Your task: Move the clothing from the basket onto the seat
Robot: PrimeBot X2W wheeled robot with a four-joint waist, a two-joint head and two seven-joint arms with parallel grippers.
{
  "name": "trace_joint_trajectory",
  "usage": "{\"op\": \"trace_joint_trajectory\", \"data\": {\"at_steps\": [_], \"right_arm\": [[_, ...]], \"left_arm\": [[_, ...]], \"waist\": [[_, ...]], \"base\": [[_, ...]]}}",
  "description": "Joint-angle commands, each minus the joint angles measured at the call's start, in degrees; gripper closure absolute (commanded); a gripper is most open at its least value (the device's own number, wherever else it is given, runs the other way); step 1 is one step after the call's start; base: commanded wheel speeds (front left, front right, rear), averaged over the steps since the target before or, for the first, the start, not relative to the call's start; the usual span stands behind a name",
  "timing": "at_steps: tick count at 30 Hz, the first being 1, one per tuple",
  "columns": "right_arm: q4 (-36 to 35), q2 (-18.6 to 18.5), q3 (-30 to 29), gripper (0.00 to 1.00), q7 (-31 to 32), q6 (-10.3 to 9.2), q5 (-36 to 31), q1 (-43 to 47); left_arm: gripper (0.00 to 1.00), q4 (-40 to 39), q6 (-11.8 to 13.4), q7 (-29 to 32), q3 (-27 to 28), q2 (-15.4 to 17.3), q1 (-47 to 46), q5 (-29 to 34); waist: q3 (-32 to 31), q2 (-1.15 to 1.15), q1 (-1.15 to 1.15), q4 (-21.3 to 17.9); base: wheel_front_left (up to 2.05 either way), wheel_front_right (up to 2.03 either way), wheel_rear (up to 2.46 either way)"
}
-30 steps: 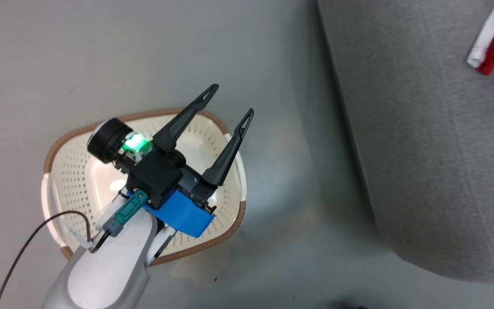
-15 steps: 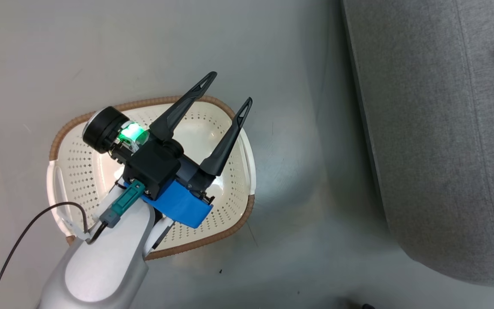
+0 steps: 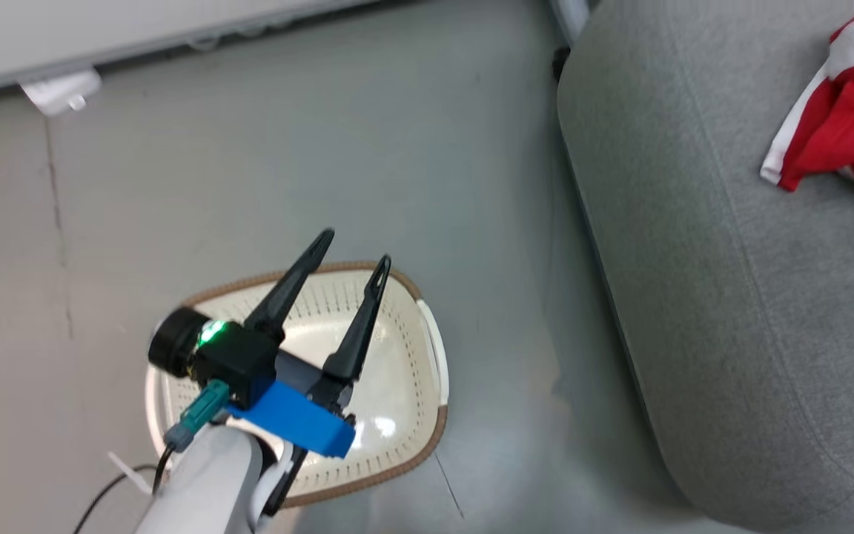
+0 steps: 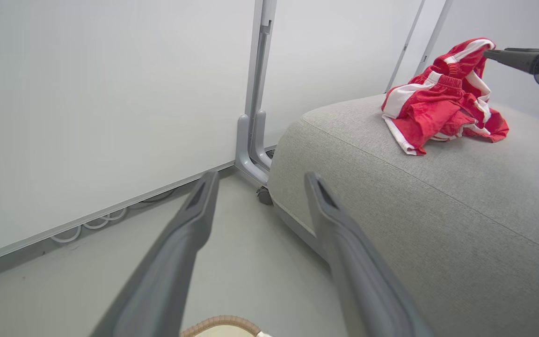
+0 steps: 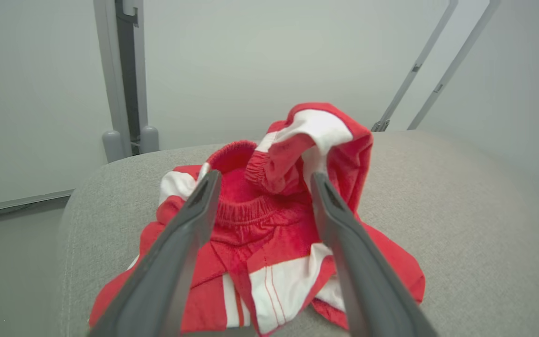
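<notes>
The clothing (image 5: 269,224), red with white stripes and an elastic waistband, lies crumpled on the light-grey seat (image 5: 461,210). My right gripper (image 5: 265,175) stands open over it, and a raised fold sits between its fingers without being pinched. The clothing (image 3: 842,119) also shows at the seat's (image 3: 731,297) far right. My left gripper (image 3: 355,248) hangs open above the cream basket (image 3: 427,445), whose perforated sides show. In the left wrist view, my left gripper (image 4: 261,177) points at the seat's corner, and one of my right gripper's fingers (image 4: 513,57) touches the clothing (image 4: 442,98).
Grey floor (image 3: 323,148) lies between the basket and the seat. A white wall panel with a grey post and foot (image 4: 251,140) stands by the seat's corner. Cables (image 4: 91,222) run along the wall base. A small white object (image 3: 60,90) lies near the wall.
The head view has shifted, showing more floor, the wall base and more of the clothing. My right gripper has opened. My left gripper stays open over the basket.
</notes>
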Motion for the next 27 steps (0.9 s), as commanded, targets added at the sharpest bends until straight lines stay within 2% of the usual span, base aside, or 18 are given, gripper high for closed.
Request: {"op": "trace_joint_trajectory", "data": {"at_steps": [1,6,13,17,27], "right_arm": [[-0.81,0.58,1.51,0.0,-0.43,-0.06,0.45,2.85],[-4.36,2.35,6.01,0.0,-1.02,-0.06,2.42,9.66],[-12.52,7.25,10.32,0.0,-1.01,-0.06,2.21,20.3],[-18.14,10.14,11.2,0.0,-0.96,-0.06,1.65,26.75],[-26.88,17.33,12.62,0.0,-1.66,-0.06,0.39,37.45]], "left_arm": [[0.0,0.33,-0.25,-0.17,0.99,-0.19,2.2,-0.43],[0.0,0.86,-0.25,-0.17,4.63,-1.35,7.88,-0.95],[0.0,0.79,-0.25,-0.17,8.37,-3.01,13.49,-1.56],[0.0,0.09,-0.25,-0.17,10.43,-3.46,15.7,-2.17],[0.0,-0.14,-0.25,-0.17,15.88,-3.77,19.58,-3.06]], "waist": [[-6.17,0.0,0.01,1.43],[-12.04,0.0,0.01,2.59],[-18.33,0.0,0.01,5.87],[-20.16,0.0,0.01,7.89],[-22.75,0.0,0.01,11.07]], "base": [[0.0,0.0,0.0],[0.0,0.0,0.0],[0.0,0.0,0.0],[0.0,0.0,0.0],[0.0,0.0,0.0]]}}
